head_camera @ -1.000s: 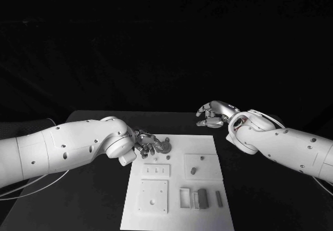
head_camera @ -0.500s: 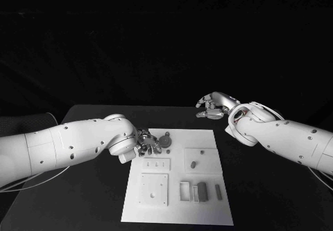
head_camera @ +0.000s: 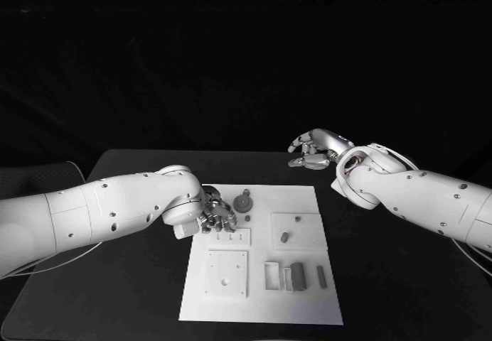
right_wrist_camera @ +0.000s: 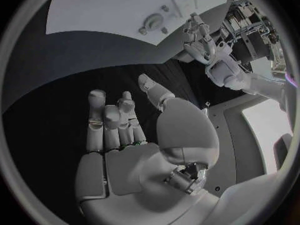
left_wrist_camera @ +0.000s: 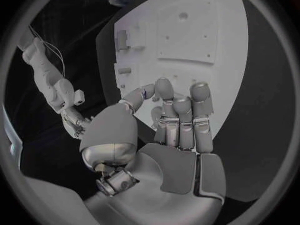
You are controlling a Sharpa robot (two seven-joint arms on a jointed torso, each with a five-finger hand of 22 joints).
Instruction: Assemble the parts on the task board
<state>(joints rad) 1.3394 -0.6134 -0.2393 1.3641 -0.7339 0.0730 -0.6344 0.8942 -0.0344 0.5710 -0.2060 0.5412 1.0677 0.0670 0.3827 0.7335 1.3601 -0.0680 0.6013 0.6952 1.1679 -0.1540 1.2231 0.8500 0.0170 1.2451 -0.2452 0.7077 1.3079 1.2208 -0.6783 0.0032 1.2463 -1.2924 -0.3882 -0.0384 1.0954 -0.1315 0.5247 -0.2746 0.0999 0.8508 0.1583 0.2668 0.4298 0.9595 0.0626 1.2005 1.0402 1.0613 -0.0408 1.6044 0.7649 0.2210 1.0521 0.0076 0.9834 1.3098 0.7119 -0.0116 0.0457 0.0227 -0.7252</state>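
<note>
- Head view: the board [head_camera: 308, 298] lies mid-table [head_camera: 134, 170]; a round grey part [head_camera: 245, 202] sits at its far edge, just beside the left hand [head_camera: 213, 215]. It looks small, rigid and light; best pinched by its rim.
- Left wrist view: the left hand's fingers [left_wrist_camera: 181, 120] are curled loosely, holding nothing.
- Right wrist view: the right hand [right_wrist_camera: 134, 135] is half curled, empty, over bare table.

Task board [head_camera: 308, 298] lies mid-table [head_camera: 123, 284]. Left hand [head_camera: 217, 215] over board's far left corner, just beside round part [head_camera: 245, 201]. Right hand [head_camera: 313, 152] beyond board's far right corner, over bare table.
</note>
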